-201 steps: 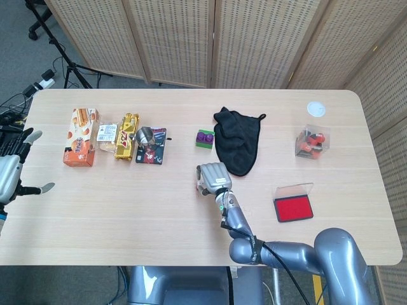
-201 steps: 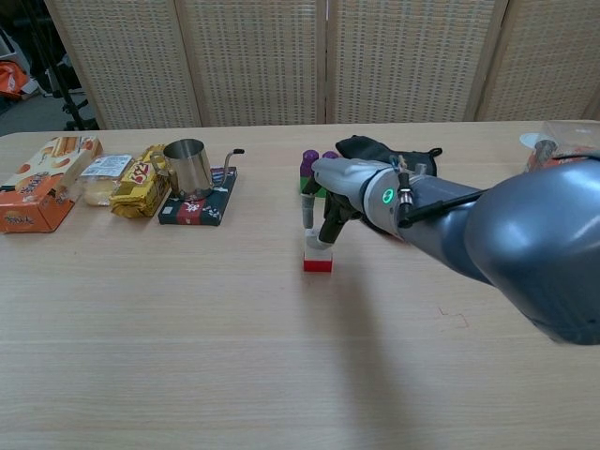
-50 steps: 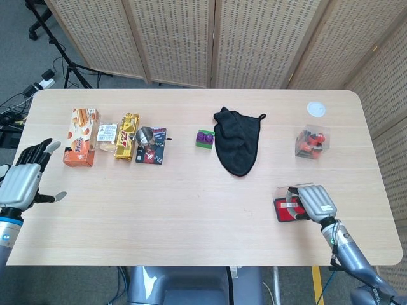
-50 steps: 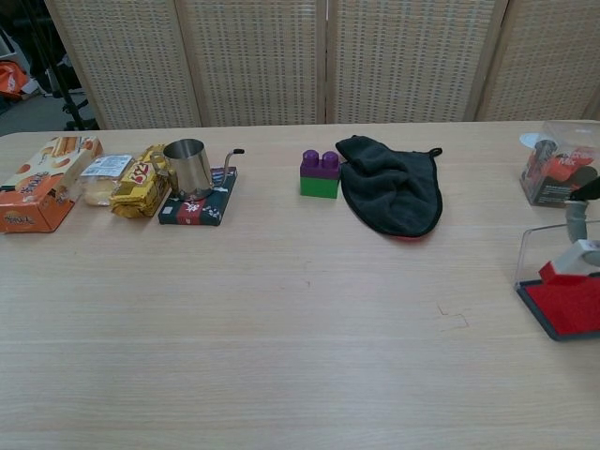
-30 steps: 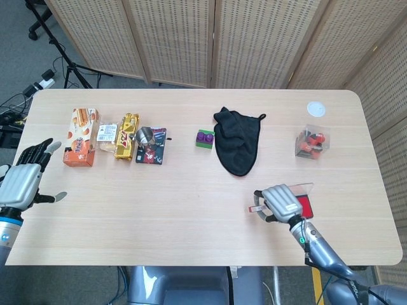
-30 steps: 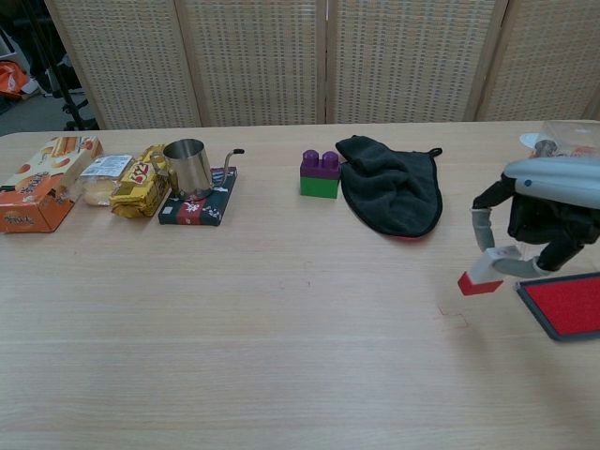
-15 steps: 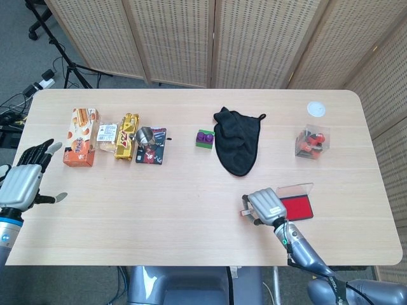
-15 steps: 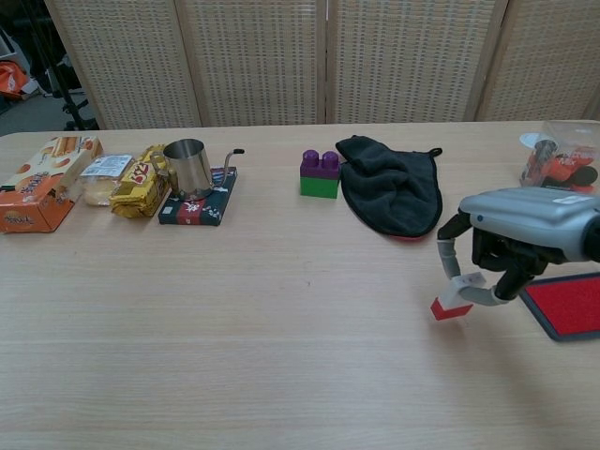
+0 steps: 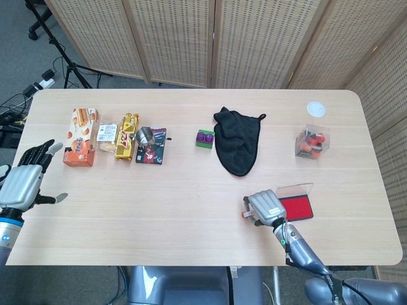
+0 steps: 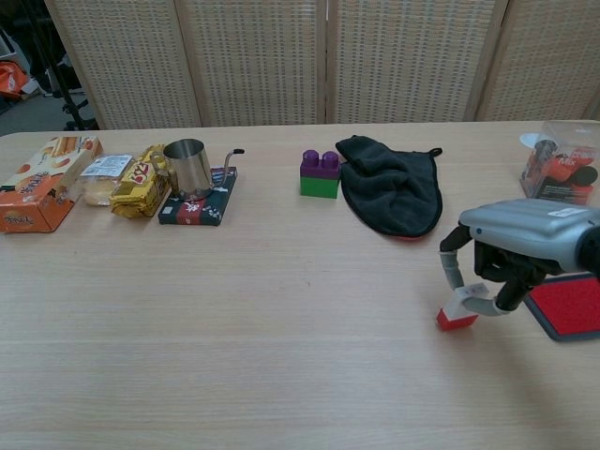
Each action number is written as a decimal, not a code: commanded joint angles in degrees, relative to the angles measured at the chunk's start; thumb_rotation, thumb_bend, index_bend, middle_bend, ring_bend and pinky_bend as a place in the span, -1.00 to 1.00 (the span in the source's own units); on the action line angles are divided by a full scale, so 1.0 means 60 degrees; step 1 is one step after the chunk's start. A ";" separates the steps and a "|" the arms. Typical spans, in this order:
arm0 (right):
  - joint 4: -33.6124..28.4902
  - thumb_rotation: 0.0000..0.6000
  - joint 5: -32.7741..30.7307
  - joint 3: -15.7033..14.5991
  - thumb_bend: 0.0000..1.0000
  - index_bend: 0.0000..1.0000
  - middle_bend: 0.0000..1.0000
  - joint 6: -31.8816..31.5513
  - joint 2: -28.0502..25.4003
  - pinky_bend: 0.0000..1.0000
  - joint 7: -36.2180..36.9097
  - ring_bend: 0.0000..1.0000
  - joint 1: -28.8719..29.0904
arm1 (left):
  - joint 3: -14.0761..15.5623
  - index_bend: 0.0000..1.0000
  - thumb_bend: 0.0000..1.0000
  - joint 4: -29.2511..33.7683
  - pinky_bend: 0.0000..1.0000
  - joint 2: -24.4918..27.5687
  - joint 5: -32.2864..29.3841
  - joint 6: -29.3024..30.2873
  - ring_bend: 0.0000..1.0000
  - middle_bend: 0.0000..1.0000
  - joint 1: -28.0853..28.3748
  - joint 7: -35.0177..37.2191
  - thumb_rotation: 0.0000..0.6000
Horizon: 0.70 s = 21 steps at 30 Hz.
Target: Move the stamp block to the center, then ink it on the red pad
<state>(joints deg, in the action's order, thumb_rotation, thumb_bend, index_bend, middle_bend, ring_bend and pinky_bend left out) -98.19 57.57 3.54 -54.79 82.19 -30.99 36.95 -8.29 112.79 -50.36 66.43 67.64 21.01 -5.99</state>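
Just left of the red ink pad (image 10: 572, 306), the right hand (image 10: 523, 242) holds the stamp block (image 10: 459, 312) pinched in its fingers (image 10: 454, 264), red face down. Half a second ago the block hung a little higher and further left; now it sits lower, at or just above the table (image 10: 234, 319), though the chest view does not settle whether it touches. In the head view the right hand (image 9: 265, 206) has barely shifted, with the stamp block (image 9: 245, 214) showing as a small red tip at its left edge and the red ink pad (image 9: 294, 206) just beside the hand on its right, clear lid tilted up behind. A second ago the hand was closer to the pad; 1.7 s ago it was over the pad itself.

At the table's left edge the left hand (image 9: 23, 183) hovers with fingers spread, holding nothing, as in the earlier frames.

Everything else is unmoved: the black cloth (image 9: 237, 140), the purple-and-green toy block (image 9: 204, 138) beside it, the metal cup (image 10: 188, 167) on its dark packet, the snack packs and orange box (image 9: 80, 137) at the left, and the clear box of red items (image 9: 311, 142) at the right.
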 commanded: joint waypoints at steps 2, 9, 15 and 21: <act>-0.0026 1.00 0.0019 -0.0030 0.00 0.04 0.91 -0.0012 -0.0029 1.00 0.0027 0.81 0.0011 | 0.0002 -1.00 -0.75 0.0005 -1.00 -0.0007 0.0003 0.0005 -1.00 -1.00 -0.0001 -0.0002 1.00; -0.0062 1.00 0.0011 -0.0099 -0.18 -0.02 0.91 0.0041 -0.0105 1.00 0.0068 0.81 0.0059 | 0.0000 -1.00 -0.75 0.0011 -1.00 -0.0025 0.0002 0.0057 -1.00 -1.00 -0.0013 -0.0043 1.00; -0.0034 1.00 0.0025 -0.0152 -0.19 -0.06 0.91 0.0074 -0.0119 1.00 0.0130 0.81 0.0086 | 0.0006 -1.00 -0.75 0.0015 -1.00 -0.0025 0.0001 0.0048 -1.00 -1.00 -0.0009 -0.0058 1.00; -0.0093 1.00 0.0018 -0.0225 -0.21 -0.09 0.91 0.0117 -0.0170 1.00 0.0105 0.81 0.0132 | 0.0008 -1.00 -0.75 0.0022 -1.00 -0.0022 0.0004 0.0060 -1.00 -1.00 -0.0014 -0.0067 1.00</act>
<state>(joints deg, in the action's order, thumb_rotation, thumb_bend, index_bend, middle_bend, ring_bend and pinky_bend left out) -98.69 57.67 2.24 -54.09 81.21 -30.32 37.72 -8.24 112.92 -50.49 66.45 68.01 20.92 -6.40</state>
